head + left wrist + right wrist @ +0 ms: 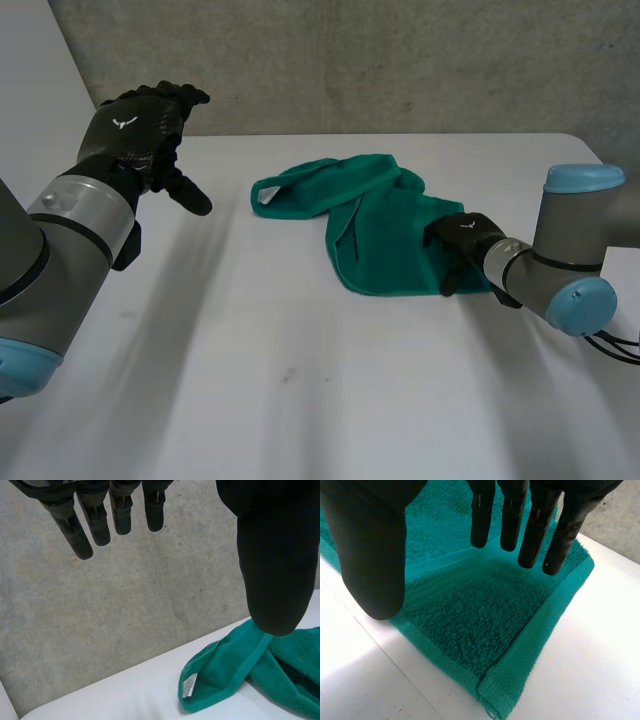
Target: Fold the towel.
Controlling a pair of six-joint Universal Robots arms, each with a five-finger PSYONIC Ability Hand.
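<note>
Towel is bunched on the table, in the far half, a bit right of centre. It's not flat. One long strip is rolled over toward the left, with a white label at that end. The wider part lies right, toward the near side.

Right hand is low over the towel's right near corner. Fingers straight, thumb held wide, nothing pinched. Can't tell if the tips touch the pile.

Left hand is up in the air over the table's far left corner, well apart from the towel. Fingers straight and relaxed, empty.

Handling, my read:
- Terry, soft, light, no stiffness, so it'll droop and drag rather than move as a sheet.
- The pile grips well. Not slippery, nothing to break.
- The hem is the firmest bit, so pinch there, at corners.
- Right takes the corner under it, left goes to the label end.
- It needs spreading flat before any fold. A one-hand lift would likely bunch it more.
</note>
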